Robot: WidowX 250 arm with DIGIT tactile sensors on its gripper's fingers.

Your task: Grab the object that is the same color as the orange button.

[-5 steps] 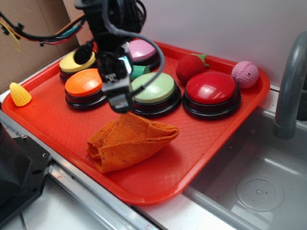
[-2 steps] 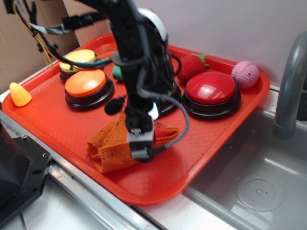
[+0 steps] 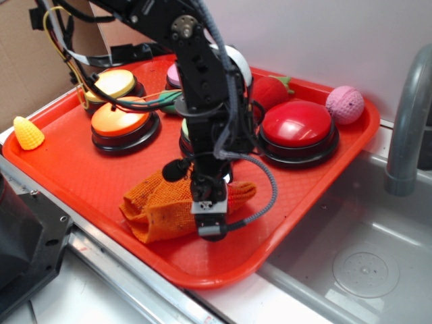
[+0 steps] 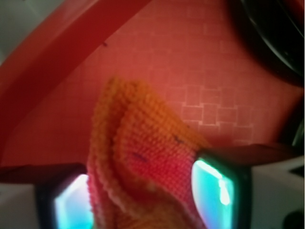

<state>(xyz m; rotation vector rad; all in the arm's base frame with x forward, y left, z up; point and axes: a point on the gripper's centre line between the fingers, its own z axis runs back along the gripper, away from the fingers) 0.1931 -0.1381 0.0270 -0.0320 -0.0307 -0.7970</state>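
Orange coarse-woven cloth rag (image 3: 158, 206) with dark specks lies crumpled on the near part of the red plastic tray (image 3: 81, 158), close to the tray's front rim. Over the rag's right portion stands the black gripper (image 3: 209, 219), pointing downward; in the wrist view the gripper (image 4: 143, 195) has its two fingers (image 4: 221, 188) on either side of a raised fold of the rag (image 4: 143, 157), the fabric filling the gap between them and touching both, so the jaws are narrowed onto the cloth and pinch it. Tray floor with a faint square pattern shows beyond the fold in that view.

Behind the rag, toward the left, sits the round domed orange button (image 3: 120, 121) on its black base, well apart from the gripper. At the tray's left edge stands a small yellow corn toy (image 3: 28, 133). Right of the arm is a larger red-topped button (image 3: 297, 128) on a black base. A green-topped button lies mostly hidden behind the black robot arm (image 3: 202, 88) with its cables.

Farther back are a yellow-topped button (image 3: 115, 83), a red strawberry toy (image 3: 270, 91) and, in the tray's far right corner, a pink knitted ball (image 3: 345, 104). To the right of the tray lie a grey sink basin (image 3: 358, 256) and a grey tap (image 3: 408, 115).
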